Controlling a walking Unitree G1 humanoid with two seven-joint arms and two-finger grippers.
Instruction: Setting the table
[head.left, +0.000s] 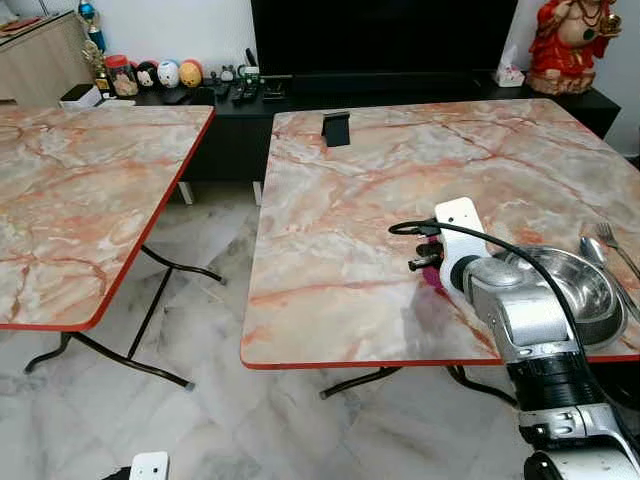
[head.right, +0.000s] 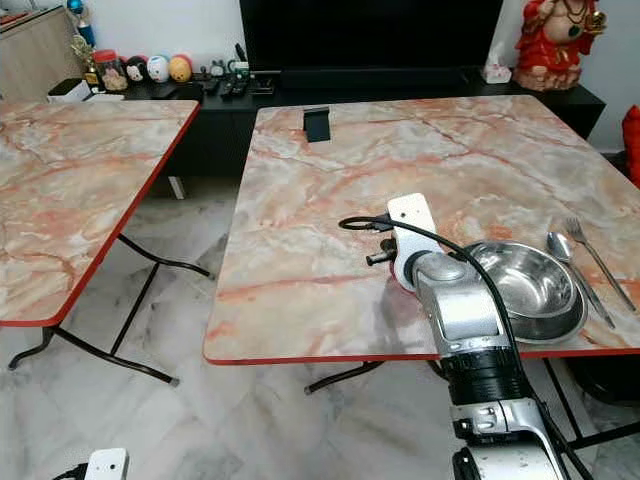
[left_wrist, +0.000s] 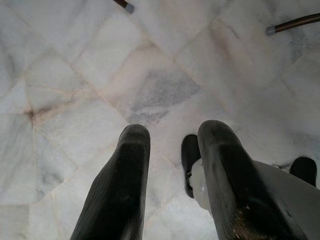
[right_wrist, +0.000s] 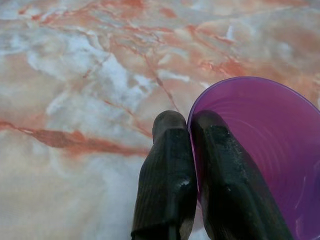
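Here, the purple cup (right_wrist: 260, 150) is held by the right gripper (right_wrist: 189, 125) over the marble table (head.left: 380, 180). The cup's thin rim is pinched between the two black fingers (right_wrist: 167, 170), one finger outside the cup and one inside it. In the head views, the silver right arm (head.right: 470, 330) is seen reaching out above the near edge of the table, and a small bit of purple is seen just past the wrist at about 8 o'clock from it.

A shiny metal bowl (head.right: 530, 285) is set on the table just beside the arm, at 3 o'clock from the wrist. A spoon (head.right: 562, 250) and a fork (head.right: 590, 255) are laid next to each other on the table, at 3 o'clock from the bowl. The spoon is touching or almost touching the bowl's rim; which one cannot be told.

A small black stand (head.left: 336, 128) is seen upright near the far edge of the table, at about 11 o'clock from the arm. A second marble table (head.left: 80, 200) is placed well apart at 9 o'clock.

The left gripper (left_wrist: 172, 137) is hung low over the white floor tiles (left_wrist: 75, 75). Its fingers are spread a little, with nothing between them.
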